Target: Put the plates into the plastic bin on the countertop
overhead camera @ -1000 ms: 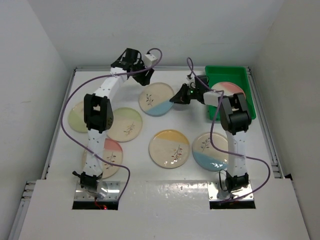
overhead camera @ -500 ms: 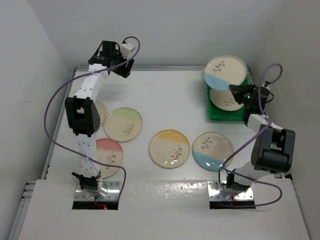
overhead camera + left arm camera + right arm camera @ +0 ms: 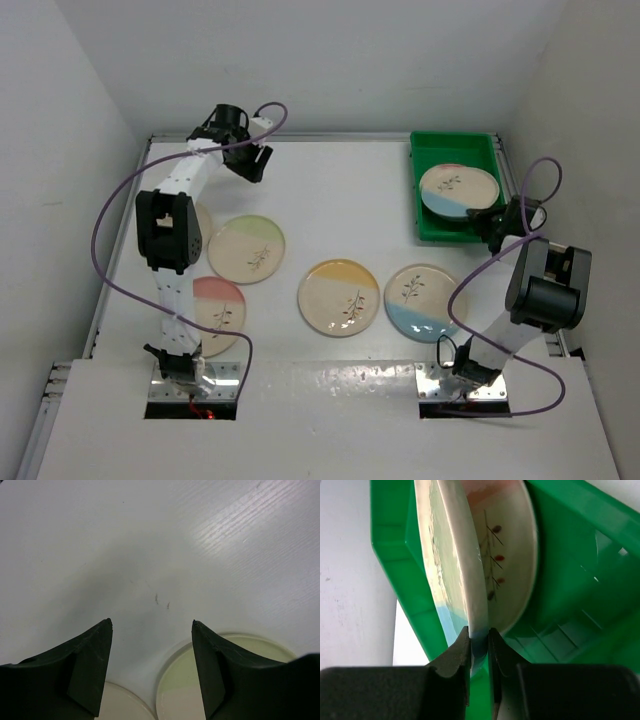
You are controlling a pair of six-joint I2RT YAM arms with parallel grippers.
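The right gripper point(image 3: 479, 642) had its two fingers point(image 3: 451, 662) pressed tight on the thin rim of a plate with a blue part point(image 3: 447, 555). I think it held only the edge so the plate could go down flat with no finger stuck under it. That plate was inside the green plastic bin point(image 3: 390, 565). It leaned a little over a plate with a pink part point(image 3: 507, 540) that lay on the bin's floor.

The left gripper point(image 3: 151, 625) had its fingers spread wide with nothing between them. It hung over the white countertop point(image 3: 150, 540) near the far left corner, just past a plate with a green part point(image 3: 247, 248). It was probably ready to pick up another plate.

The plates were round, cream and smooth. Each had a small dark twig drawing and one coloured part.
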